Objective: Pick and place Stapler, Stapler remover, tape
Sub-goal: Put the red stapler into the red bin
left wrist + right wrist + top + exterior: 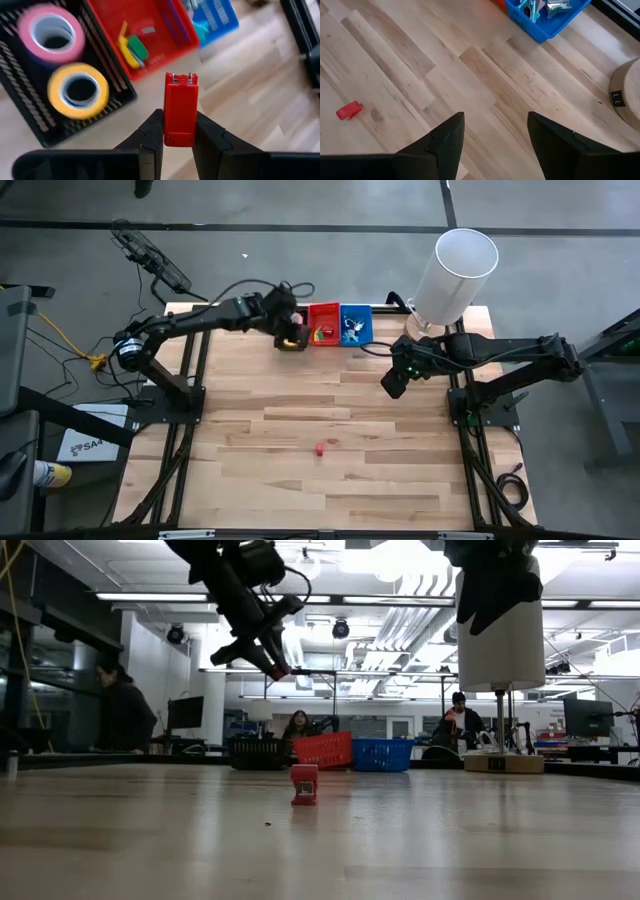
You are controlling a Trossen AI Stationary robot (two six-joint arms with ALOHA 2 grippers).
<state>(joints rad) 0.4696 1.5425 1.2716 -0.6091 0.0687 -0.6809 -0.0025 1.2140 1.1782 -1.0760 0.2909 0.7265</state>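
Note:
My left gripper (179,137) hangs above the table's far edge, over the gap between a black basket (35,127) and a red basket (150,65), shut on a small red stapler (180,107). In the black basket lie a pink tape roll (50,34) and a yellow tape roll (78,91); no blue roll shows plainly. A second small red item (320,448) rests on the table's middle, also in the low view (304,783). My right gripper (495,135) is open, high above bare wood near the right side (395,380). My left gripper pinches the red stapler between its two fingers, one finger (152,132) on each long side, near its rear end (179,135). The stapler lies along the fingers, its other end (181,80) sticking out past them. It is lifted clear above the table.
A blue basket (356,325) holding small metal tools stands right of the red basket, which holds yellow and green pieces (132,50). A tall white cylinder on a round wooden base (455,265) stands at the far right corner. People sit beyond the table.

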